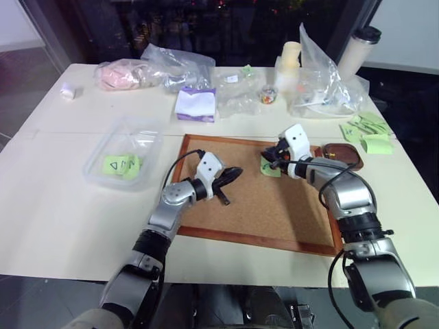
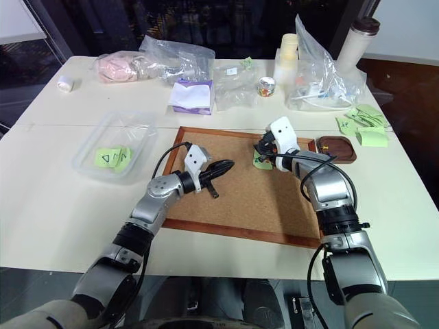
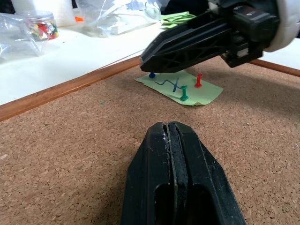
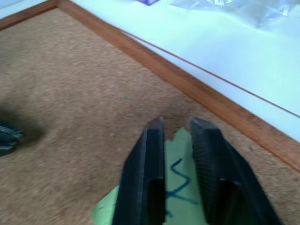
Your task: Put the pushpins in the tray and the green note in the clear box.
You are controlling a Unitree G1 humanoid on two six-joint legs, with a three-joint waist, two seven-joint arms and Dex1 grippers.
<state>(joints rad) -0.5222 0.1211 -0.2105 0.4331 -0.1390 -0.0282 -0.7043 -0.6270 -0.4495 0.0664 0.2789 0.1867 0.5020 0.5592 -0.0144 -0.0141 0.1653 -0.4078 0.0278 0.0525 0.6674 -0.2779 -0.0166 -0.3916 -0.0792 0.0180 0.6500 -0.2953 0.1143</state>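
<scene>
Right now the green note [image 3: 180, 87] lies flat on the corkboard [image 1: 274, 205], close to the board's far wooden edge and toward its right end, with a blue squiggle on it. Three pushpins [image 3: 184, 93] stand upright in it: a blue one, a green one and a red one. The right claw [image 4: 177, 125] hovers low over the note's far edge, its two fingers a narrow gap apart with nothing between them. The left claw [image 3: 168, 129] sits over the middle of the board, fingers pressed together and empty, pointing at the note from well short of it; bare cork lies between them. The tray [image 1: 344, 155] rests on the tabletop [image 1: 62, 205] just beyond the board's far right corner. The clear box [image 1: 125, 152], holding a green note with a triangle [image 1: 118, 164], sits well apart to the left of the board, with open tabletop around it.
</scene>
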